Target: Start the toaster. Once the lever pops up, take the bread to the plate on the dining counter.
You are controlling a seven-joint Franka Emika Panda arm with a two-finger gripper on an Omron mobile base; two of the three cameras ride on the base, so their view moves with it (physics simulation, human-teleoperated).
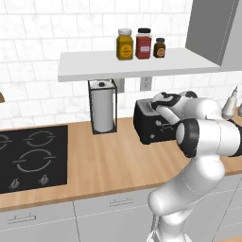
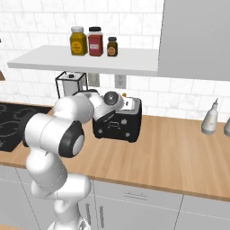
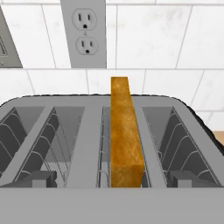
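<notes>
The black toaster (image 1: 149, 125) (image 2: 119, 122) stands on the wood counter against the tiled wall. In the hand view I look down on its grey top (image 3: 87, 131) with several slots. The bread (image 3: 124, 131), golden brown and seen edge-on, stands upright in the third slot from the left and sticks up above it. My gripper (image 3: 113, 179) hangs open just over the toaster, one dark fingertip (image 3: 40, 178) on each side of the slice, touching nothing. My hand (image 2: 112, 101) covers part of the toaster's top. The plate and the dining counter are out of view.
A paper-towel holder (image 1: 103, 108) stands left of the toaster, with a black cooktop (image 1: 30, 158) further left. A white shelf (image 1: 137, 64) with three jars (image 1: 141, 43) hangs close overhead. A wall outlet (image 3: 83, 33) is behind the toaster. A pale bottle (image 2: 210, 117) stands to the right.
</notes>
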